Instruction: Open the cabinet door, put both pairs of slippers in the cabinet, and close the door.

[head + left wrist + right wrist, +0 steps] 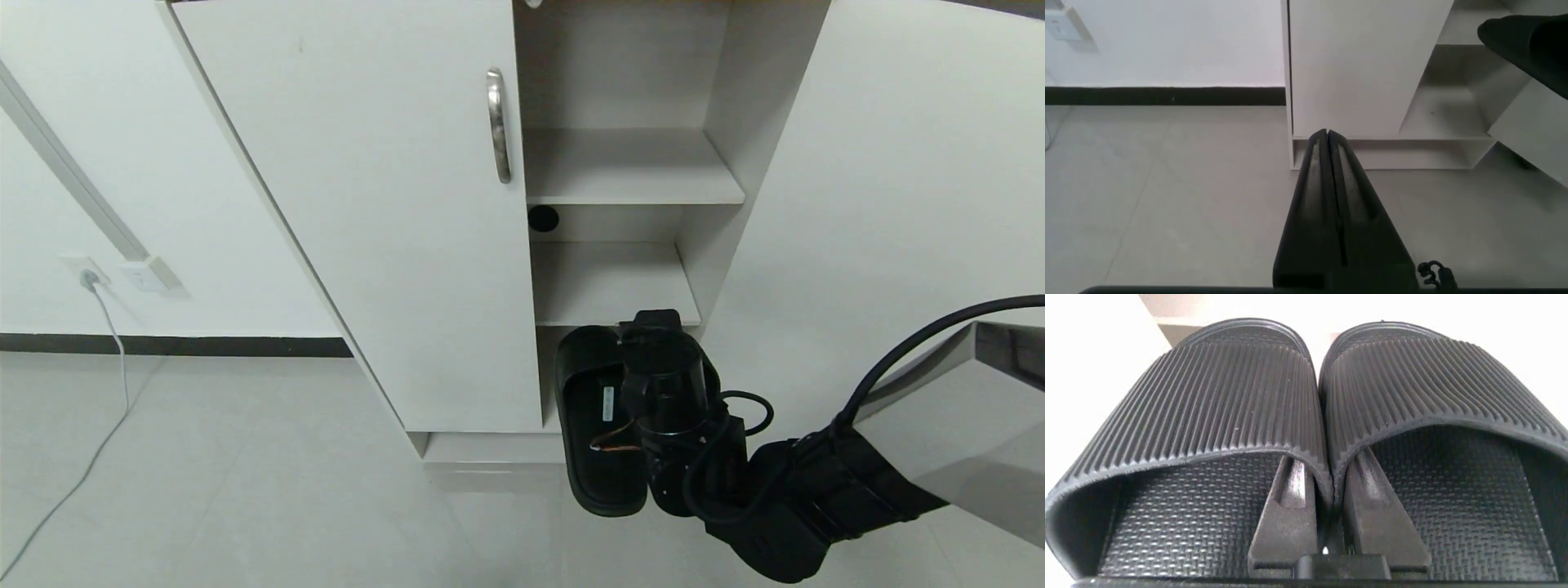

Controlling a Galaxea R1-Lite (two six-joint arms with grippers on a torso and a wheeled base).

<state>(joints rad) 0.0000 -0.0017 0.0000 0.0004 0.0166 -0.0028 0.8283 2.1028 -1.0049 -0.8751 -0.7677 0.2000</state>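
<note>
Your right tool pinches the black slippers together (one finger inside each), right in front of the open cabinet, down by its bottom shelf. Your left tool is pressed together, over the floor.

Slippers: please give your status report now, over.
Right gripper shut on slippers, fingers pinching both inner walls. Left gripper shut, empty, above floor. Open cabinet directly ahead, nothing seen in the way.
</note>
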